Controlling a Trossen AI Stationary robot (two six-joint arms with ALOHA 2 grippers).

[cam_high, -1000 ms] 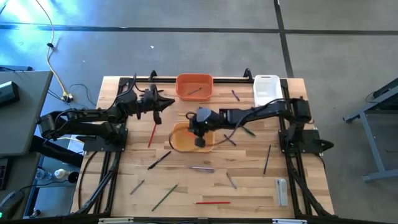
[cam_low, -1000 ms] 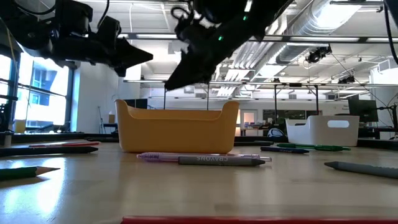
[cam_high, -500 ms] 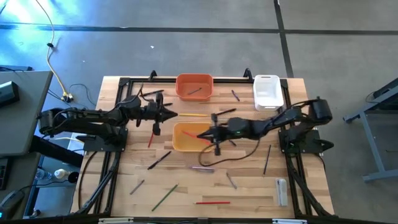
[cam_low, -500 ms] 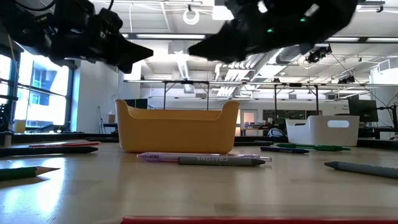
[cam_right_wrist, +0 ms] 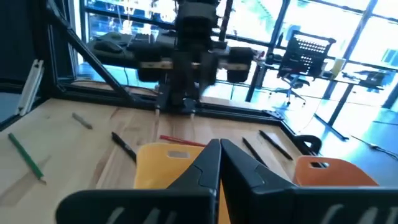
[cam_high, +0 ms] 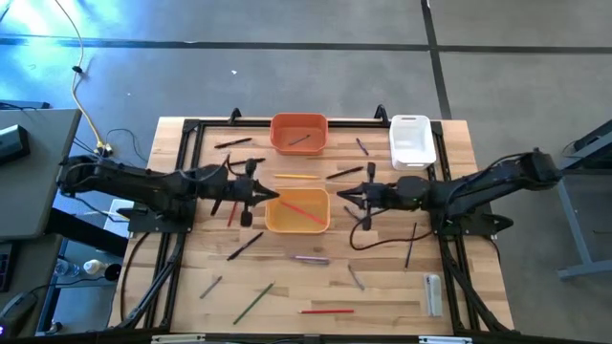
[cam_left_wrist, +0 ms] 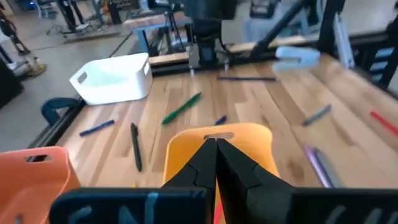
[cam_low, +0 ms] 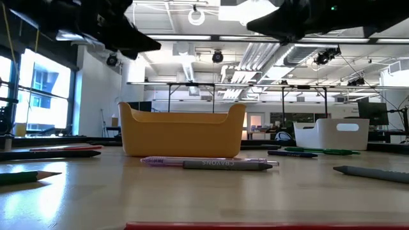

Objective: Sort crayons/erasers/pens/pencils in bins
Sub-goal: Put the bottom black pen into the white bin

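You have a pale wooden slatted surface (cam_high: 382,277) framed by black rails, standing on a grey concrete floor, with a bright open hall of ceiling pipes and windows behind it in the low view. Your yellow-orange plastic bin (cam_high: 297,211) sits at the middle of the surface and carries a red stick (cam_high: 304,211) lying slantwise inside it. At the far edge you see the orange plastic bin (cam_high: 299,133), with a dark stick (cam_high: 300,140) in it, and to its right the narrower white plastic bin (cam_high: 411,140). Your left gripper (cam_high: 272,197) hangs just beside the yellow-orange bin's left wall, its fingers pressed fully together and gripping nothing. Your right gripper (cam_high: 342,197) hangs just beside the same bin's right wall, pointing back at the left one, its fingers likewise pinched together and empty. Loose sticks lie scattered around: a thin yellow pencil (cam_high: 295,176) between the two orange-toned bins, a red one (cam_high: 232,208) under the left arm, a black pen (cam_high: 245,247) toward the front left, a pink-and-grey crayon pair (cam_high: 311,258) just in front of the yellow-orange bin, a green pencil (cam_high: 253,303) and a red stick (cam_high: 326,311) near the front edge, and a long dark pencil (cam_high: 410,245) on the right. A white stick-shaped piece (cam_high: 433,293) lies at the front right corner.
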